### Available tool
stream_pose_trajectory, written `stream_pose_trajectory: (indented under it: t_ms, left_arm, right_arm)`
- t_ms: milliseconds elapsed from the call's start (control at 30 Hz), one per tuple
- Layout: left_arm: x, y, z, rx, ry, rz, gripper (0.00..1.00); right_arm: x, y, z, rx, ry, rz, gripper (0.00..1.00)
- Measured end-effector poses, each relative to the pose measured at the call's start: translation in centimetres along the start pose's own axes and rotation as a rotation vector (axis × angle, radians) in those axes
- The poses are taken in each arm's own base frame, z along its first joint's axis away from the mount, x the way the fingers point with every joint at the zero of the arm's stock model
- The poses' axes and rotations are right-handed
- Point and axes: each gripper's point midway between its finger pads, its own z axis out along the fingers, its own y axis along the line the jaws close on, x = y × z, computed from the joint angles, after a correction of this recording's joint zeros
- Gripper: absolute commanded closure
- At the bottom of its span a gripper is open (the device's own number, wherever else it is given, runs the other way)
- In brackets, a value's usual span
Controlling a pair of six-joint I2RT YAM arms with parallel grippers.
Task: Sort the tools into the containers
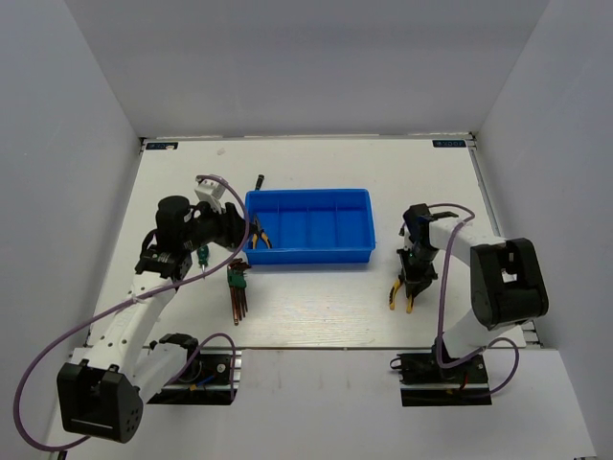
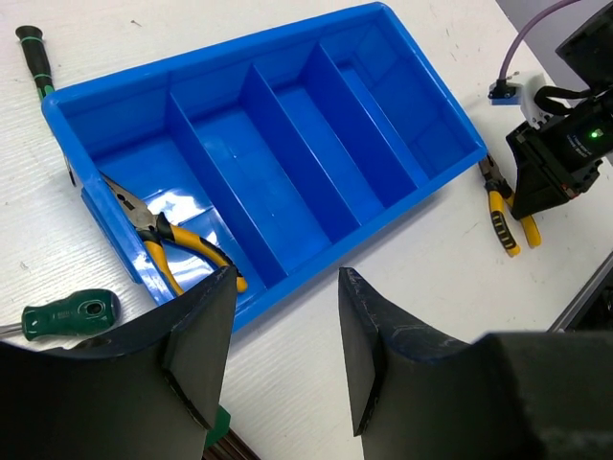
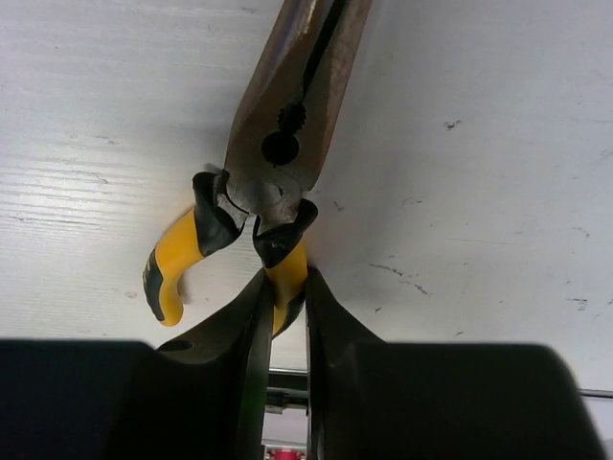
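Observation:
The blue tray [image 1: 359, 252] with four compartments lies mid-table; it also shows in the left wrist view [image 2: 402, 206]. One pair of yellow-and-black pliers [image 2: 168, 244] lies in its leftmost compartment. My left gripper [image 2: 283, 364] is open and empty, just left of the tray, near the green-handled screwdriver [image 2: 72, 314] and the reddish hex keys [image 1: 238, 292]. My right gripper [image 3: 284, 287] is shut on one handle of a second pair of pliers [image 3: 278, 144], right of the tray [image 1: 399, 292]. A thin dark driver [image 2: 34, 57] lies behind the tray.
White walls enclose the table on three sides. A small white box [image 1: 211, 192] sits on the left arm's wrist. Cables loop from both arms. The right arm shows in the left wrist view [image 2: 565, 153].

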Motion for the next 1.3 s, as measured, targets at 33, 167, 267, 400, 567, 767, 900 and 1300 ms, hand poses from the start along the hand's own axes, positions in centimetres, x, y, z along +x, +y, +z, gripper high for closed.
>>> stream_pose_trajectory:
  t_ms: [33,167,267,400,567,767,900,1300]
  left_arm:
    - [0.0,0.0,0.0,0.000,0.000,0.000,0.43]
    - [0.0,0.0,0.0,0.000,0.000,0.000,0.43]
    - [0.0,0.0,0.0,0.000,0.000,0.000,0.45]
    - [0.0,0.0,0.0,0.000,-0.001,0.000,0.47]
    - [-0.1,0.3,-0.1,-0.018,-0.007,0.002,0.64]
    - [-1.0,2.8,-1.0,-0.191,-0.059,-0.002,0.51]
    - [-1.5,5.5,-2.8,-0.378,-0.105,-0.032,0.40]
    - [0.3,9.6,-4.4,-0.622,-0.064,-0.093,0.37]
  right_arm:
    - [0.0,0.0,0.0,-0.004,-0.004,0.007,1.00]
    - [-0.8,-1.1,-1.1,0.024,-0.103,0.018,1.00]
    - [-2.5,-1.6,-4.1,0.038,-0.256,-0.005,1.00]
    - [-6.2,0.3,-10.0,-0.053,-0.474,-0.106,1.00]
    - [-9.2,5.5,-15.9,-0.272,-0.618,-0.284,1.00]
    - [-14.4,14.5,-18.0,-0.518,-0.575,-0.436,1.00]
    - [-17.9,22.2,-17.9,-0.590,-0.513,-0.525,1.00]
    - [-17.9,36.1,-13.8,-0.625,-0.502,-0.680,1.00]
